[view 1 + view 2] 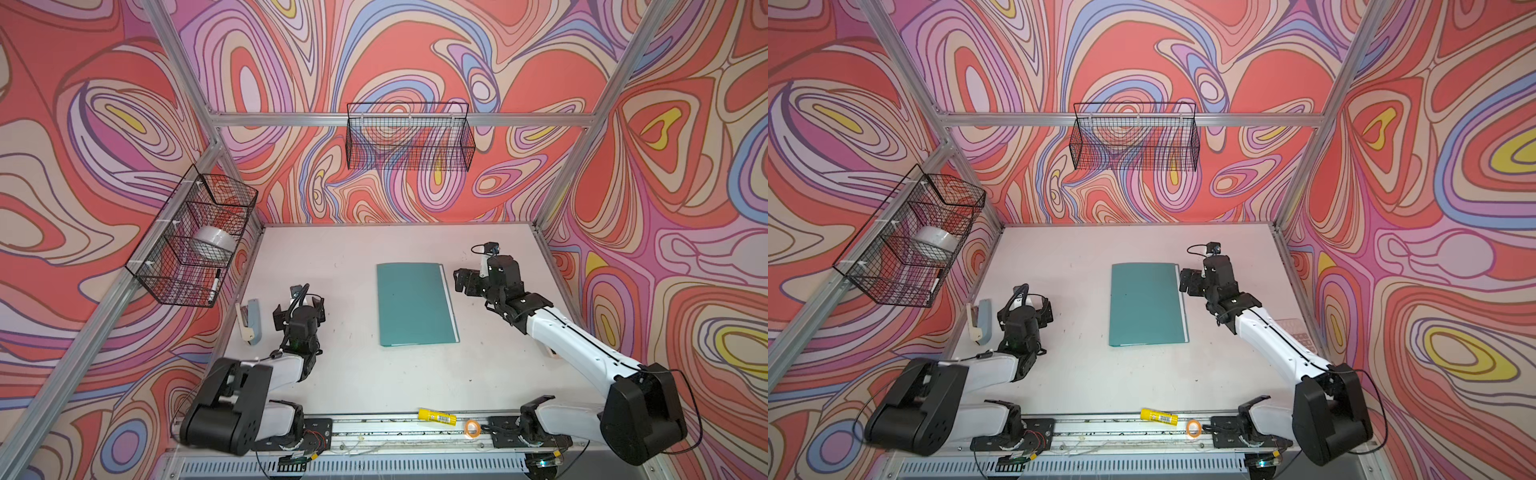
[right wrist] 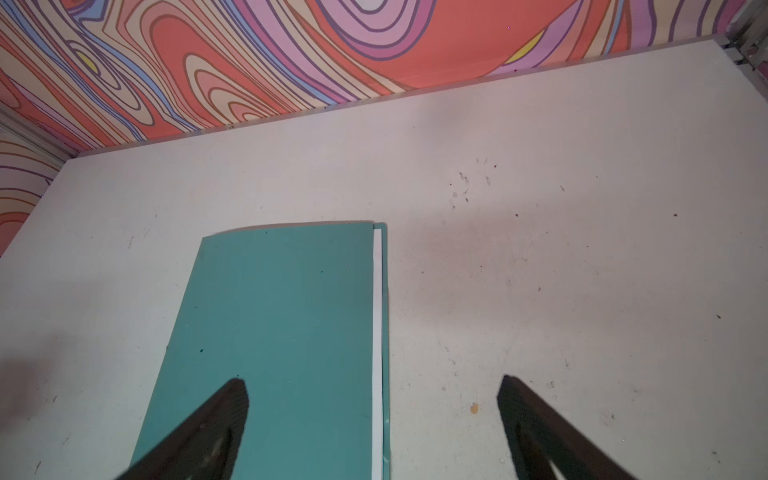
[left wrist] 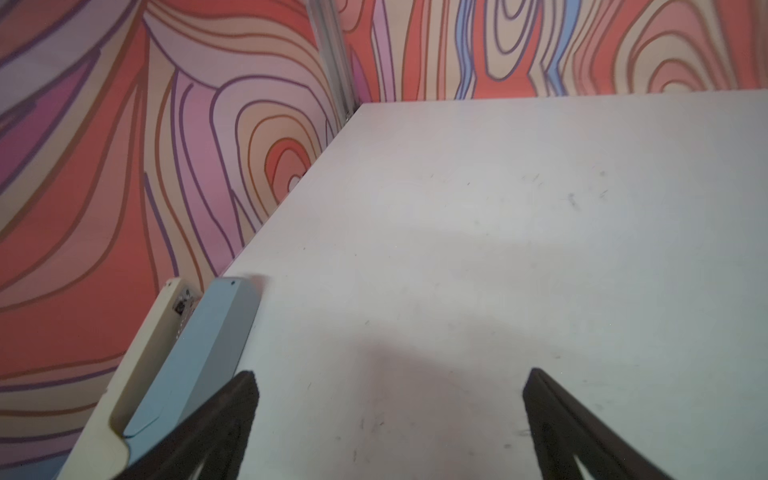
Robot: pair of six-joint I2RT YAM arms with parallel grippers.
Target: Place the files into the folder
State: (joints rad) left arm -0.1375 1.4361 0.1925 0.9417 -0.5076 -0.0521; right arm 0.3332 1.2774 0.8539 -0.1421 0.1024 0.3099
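The teal folder [image 1: 415,303] [image 1: 1146,303] lies shut and flat in the middle of the table. Of the files, only a thin white strip [image 1: 447,299] [image 2: 377,332] shows along its right edge, between the covers. My right gripper [image 1: 461,283] [image 1: 1186,282] [image 2: 374,384] hovers open at the folder's far right edge. In the right wrist view one finger is over the cover and one over bare table, and it holds nothing. My left gripper [image 1: 298,304] [image 1: 1026,305] [image 3: 390,378] is open and empty over bare table, well left of the folder.
A blue and cream stapler [image 1: 249,322] [image 3: 199,357] lies at the left wall beside my left gripper. A yellow glue stick [image 1: 436,415] and an orange tape ring [image 1: 472,427] sit on the front rail. Wire baskets hang on the left wall [image 1: 195,237] and back wall [image 1: 409,137].
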